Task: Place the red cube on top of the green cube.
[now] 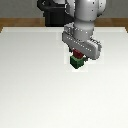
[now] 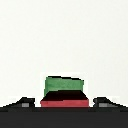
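Note:
In the exterior view the green cube (image 1: 77, 63) sits on the white table a little past its middle. The red cube (image 1: 77, 54) is directly above it, and the two appear to touch. My gripper (image 1: 77, 53) comes down from above with a finger on each side of the red cube, shut on it. The wrist view shows the red cube (image 2: 64, 103) between the two fingertips (image 2: 26, 104), with the green cube (image 2: 64, 84) showing just past it. The gripper (image 2: 64, 104) body hides the red cube's near part.
The white table (image 1: 30, 85) stretches wide around the cubes. The robot's dark base (image 1: 56, 17) stands at the table's far edge, with a wooden floor strip (image 1: 20, 22) behind it.

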You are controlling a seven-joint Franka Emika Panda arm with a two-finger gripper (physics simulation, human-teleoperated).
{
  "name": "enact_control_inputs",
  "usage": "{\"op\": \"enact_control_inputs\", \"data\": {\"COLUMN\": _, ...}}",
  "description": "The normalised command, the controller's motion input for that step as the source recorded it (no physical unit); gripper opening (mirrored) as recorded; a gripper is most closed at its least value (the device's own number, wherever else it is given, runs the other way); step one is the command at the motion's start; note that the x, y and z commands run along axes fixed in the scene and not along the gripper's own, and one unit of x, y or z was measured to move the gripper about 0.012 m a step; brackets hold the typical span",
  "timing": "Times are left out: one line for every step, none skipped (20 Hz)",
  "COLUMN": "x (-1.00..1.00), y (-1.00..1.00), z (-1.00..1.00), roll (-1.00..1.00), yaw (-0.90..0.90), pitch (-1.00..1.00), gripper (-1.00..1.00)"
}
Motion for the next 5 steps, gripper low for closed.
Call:
{"op": "enact_control_inputs", "data": {"x": 0.0, "y": 0.0, "z": 0.0, "roll": 0.0, "yaw": 0.0, "pitch": 0.0, "gripper": 1.0}}
{"op": "enact_control_inputs", "data": {"x": 0.0, "y": 0.0, "z": 0.0, "roll": 0.0, "yaw": 0.0, "pitch": 0.0, "gripper": 1.0}}
{"op": "enact_control_inputs", "data": {"x": 0.0, "y": 0.0, "z": 0.0, "roll": 0.0, "yaw": 0.0, "pitch": 0.0, "gripper": 1.0}}
{"op": "enact_control_inputs", "data": {"x": 0.0, "y": 0.0, "z": 0.0, "roll": 0.0, "yaw": 0.0, "pitch": 0.0, "gripper": 1.0}}
{"op": "enact_control_inputs", "data": {"x": 0.0, "y": 0.0, "z": 0.0, "roll": 0.0, "yaw": 0.0, "pitch": 0.0, "gripper": 1.0}}
